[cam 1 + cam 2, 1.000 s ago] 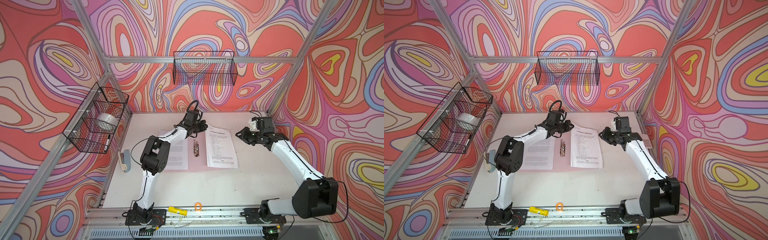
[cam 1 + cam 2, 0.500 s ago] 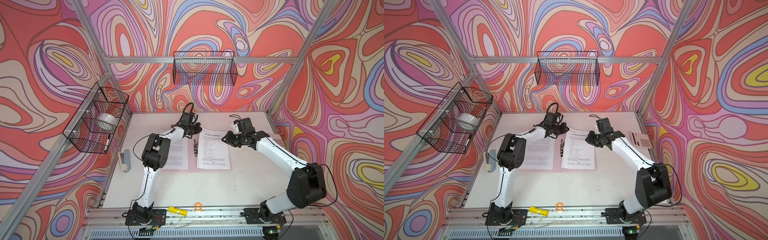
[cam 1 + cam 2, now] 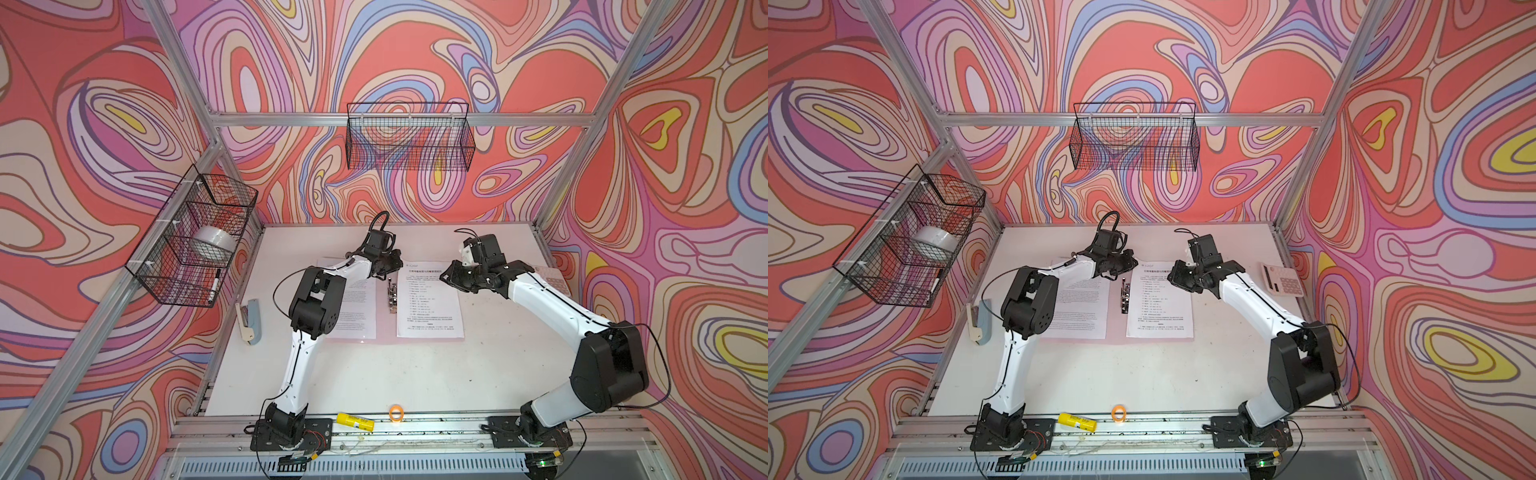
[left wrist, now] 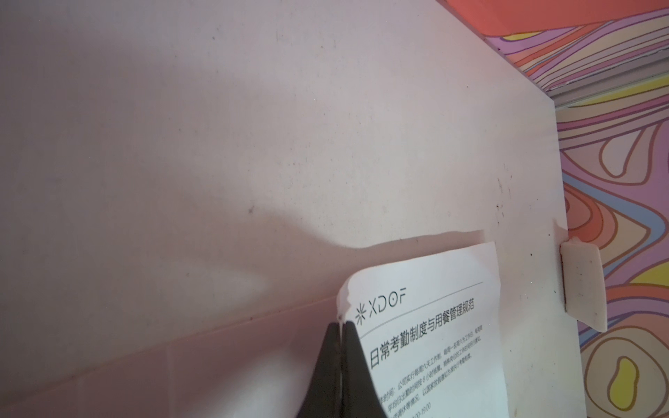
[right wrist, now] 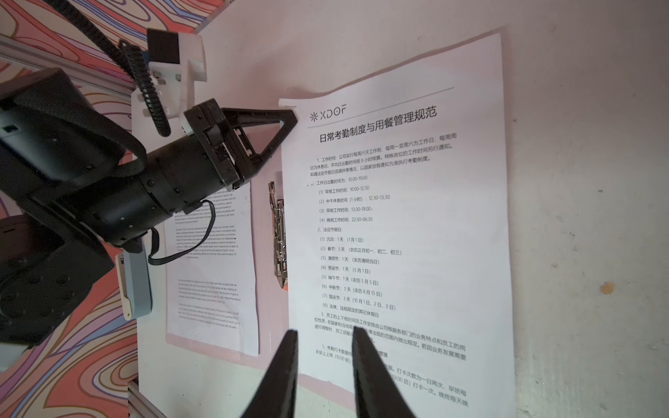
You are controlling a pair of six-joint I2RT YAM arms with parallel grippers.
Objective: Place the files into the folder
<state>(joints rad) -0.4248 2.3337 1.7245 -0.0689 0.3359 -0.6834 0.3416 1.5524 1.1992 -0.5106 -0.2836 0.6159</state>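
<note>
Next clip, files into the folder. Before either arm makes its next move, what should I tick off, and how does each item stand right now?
1. Left gripper shut on the logo sheet's corner: ok.
2. Right gripper open, with nothing in its grip: ok.
3. Folder lying open and flat: ok.
4. Second sheet lying on the folder's other half: ok.
5. Logo sheet's inner edge tucked under the metal clip: cannot tell; edge and clip meet.
6. Logo sheet's outer edge inside the folder's rim: cannot tell.
</note>
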